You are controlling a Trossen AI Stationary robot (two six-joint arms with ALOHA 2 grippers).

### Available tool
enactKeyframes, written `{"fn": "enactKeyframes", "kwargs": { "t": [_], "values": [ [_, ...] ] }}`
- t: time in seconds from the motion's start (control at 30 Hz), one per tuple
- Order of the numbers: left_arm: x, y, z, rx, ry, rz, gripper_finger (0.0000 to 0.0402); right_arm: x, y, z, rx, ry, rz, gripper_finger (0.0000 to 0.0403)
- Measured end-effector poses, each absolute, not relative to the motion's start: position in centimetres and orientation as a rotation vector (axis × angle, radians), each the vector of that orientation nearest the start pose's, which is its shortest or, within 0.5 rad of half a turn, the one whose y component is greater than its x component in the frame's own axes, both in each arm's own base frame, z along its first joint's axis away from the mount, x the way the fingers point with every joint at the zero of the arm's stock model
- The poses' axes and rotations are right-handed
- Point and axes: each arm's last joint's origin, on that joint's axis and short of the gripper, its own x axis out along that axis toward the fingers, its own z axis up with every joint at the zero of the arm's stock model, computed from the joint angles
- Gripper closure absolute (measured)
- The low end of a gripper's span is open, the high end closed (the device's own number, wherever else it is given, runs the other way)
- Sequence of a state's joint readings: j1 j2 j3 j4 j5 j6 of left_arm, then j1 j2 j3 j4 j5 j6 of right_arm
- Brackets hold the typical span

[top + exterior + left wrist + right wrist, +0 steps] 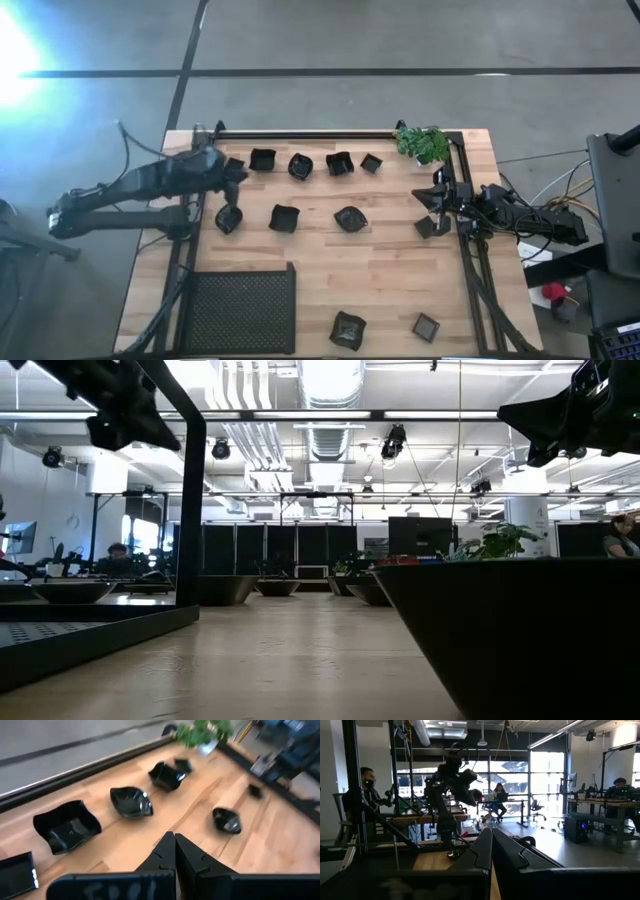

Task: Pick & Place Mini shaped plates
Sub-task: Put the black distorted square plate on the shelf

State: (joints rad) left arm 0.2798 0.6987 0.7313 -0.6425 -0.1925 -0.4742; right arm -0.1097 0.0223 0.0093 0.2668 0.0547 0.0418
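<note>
Both arms are hanging above everything else in the high view. The left gripper [232, 172] is hovering over the left end of the far row of mini shaped plates [300, 165], fingers clenched on nothing. The right gripper [438, 196] is waiting at the counter's [390, 270] right edge, just below the green plant [423, 144], fingers likewise clenched and empty. Plates are lying in a far row, a middle row with a round dish [228, 218] directly under the left arm, and two more near the front edge. The black mesh tray [240, 310] is sitting at the front left, holding nothing.

Low view: a dark dish wall [520, 630] is filling the right foreground; the tray's edge [90, 635] is showing at left.

Left wrist view: the shut fingers [172, 852] are pointing over bare wood, with a wavy square dish [67, 826] and an oval dish [131, 802] beyond them.

Right wrist view: closed fingers [490, 847] are aiming level across the counter toward the left arm [452, 785]; people are sitting in the room behind.

Judgement: no plate is placed yet; the step looks like approach to a first pick. Next move calls for spreading the left fingers, then descending over one dish rim.
</note>
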Motion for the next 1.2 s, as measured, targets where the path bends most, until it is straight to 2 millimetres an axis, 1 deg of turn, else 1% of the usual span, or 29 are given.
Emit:
{"fn": "enactKeyframes", "kwargs": {
  "t": [0.13,0.2,0.27,0.37,0.57,0.67,0.8,0.93,1.03,1.2],
  "values": [
    [14.8,4.9,28.6,-0.438,0.557,0.61,0.0401,9.5,-1.2,19.1,0.035,-0.258,-0.158,0.0394],
    [15.6,5.2,28.3,-0.425,0.591,0.648,0.04,9.5,-1.2,19.1,0.035,-0.257,-0.158,0.0394],
    [16.1,5.5,28.4,-0.403,0.599,0.692,0.0396,9.5,-1.2,19.0,0.035,-0.257,-0.158,0.0394],
    [16.7,6.0,28.2,-0.379,0.623,0.751,0.0382,9.5,-1.2,19.0,0.038,-0.257,-0.158,0.0394],
    [17.7,7.2,27.9,-0.473,0.648,0.831,0.0336,9.5,-1.2,19.0,0.038,-0.257,-0.158,0.0394],
    [18.1,8.0,27.5,-0.557,0.649,0.897,0.0321,9.5,-1.2,19.0,0.038,-0.257,-0.158,0.0394],
    [18.5,9.4,26.9,-0.657,0.647,0.992,0.0317,9.5,-1.2,19.0,0.042,-0.257,-0.157,0.0394],
    [18.8,10.9,26.3,-0.728,0.658,1.045,0.0317,9.5,-1.2,19.0,0.043,-0.257,-0.157,0.0394],
    [18.9,12.1,25.4,-0.775,0.688,1.086,0.0317,9.5,-1.2,19.0,0.045,-0.258,-0.157,0.0394],
    [18.7,14.1,23.8,-0.801,0.751,1.166,0.0317,9.5,-1.2,19.0,0.045,-0.257,-0.156,0.0394]
  ]
}}
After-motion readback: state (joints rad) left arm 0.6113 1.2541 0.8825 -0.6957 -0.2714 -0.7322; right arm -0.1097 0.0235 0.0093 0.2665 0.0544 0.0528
